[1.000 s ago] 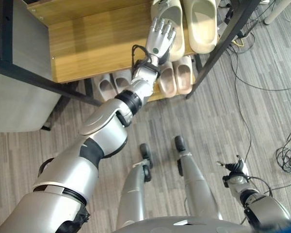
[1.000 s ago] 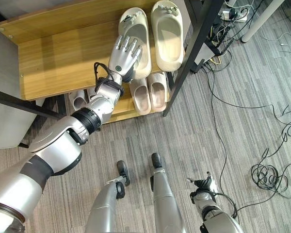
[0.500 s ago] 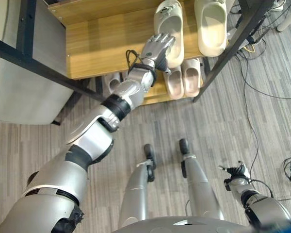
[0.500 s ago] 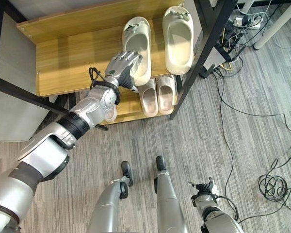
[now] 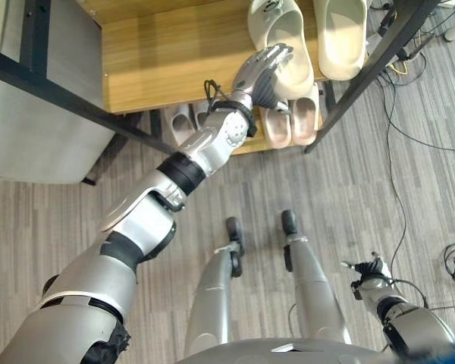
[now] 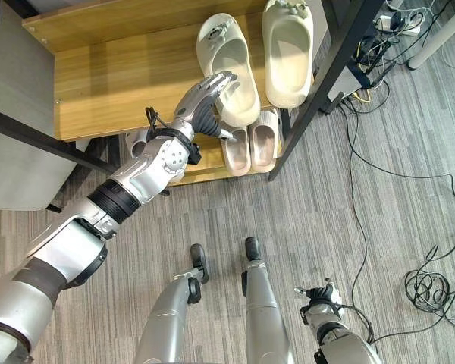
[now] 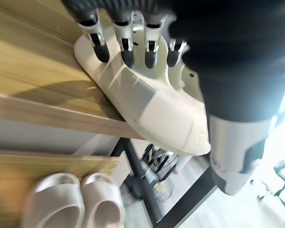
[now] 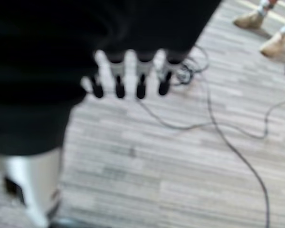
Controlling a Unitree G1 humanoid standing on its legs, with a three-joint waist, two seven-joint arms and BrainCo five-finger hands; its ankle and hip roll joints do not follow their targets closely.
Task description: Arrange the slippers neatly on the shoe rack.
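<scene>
Up on the top shelf of the shoe rack [image 5: 167, 53]: two cream foam slippers, chunky, smooth and open-backed, toes pointing to the rear. Right cream slipper [image 5: 340, 34] lies straight, close to the black frame post [image 5: 364, 72]. Left cream slipper [image 5: 282, 38] lies slightly skewed beside it, heel poking out past the shelf's front edge.

Left hand [image 5: 264, 70] against the left cream slipper's heel end, not gripping: fingers [image 7: 99, 45] nearly straight and side by side, dark tips over the slipper's foot opening; thumb [image 7: 232, 152] held apart, just beside the overhanging heel. Cannot tell whether the thumb touches it.

Below, on the lower shelf: a pinkish-beige pair [image 5: 292, 121] directly under the hand, and a grey pair [image 5: 183, 121] further left, half hidden by the shelf above.

Left wrist view alone gives the overhang and the pale sole edge from underneath. Eye views alone give the two cream slippers together. Right hand [image 5: 371, 271] low over the grey floor [image 8: 180, 156], fingers straight and loose, touching nothing; its wrist view adds a person's tan shoes [image 8: 251, 19] standing well off.
</scene>
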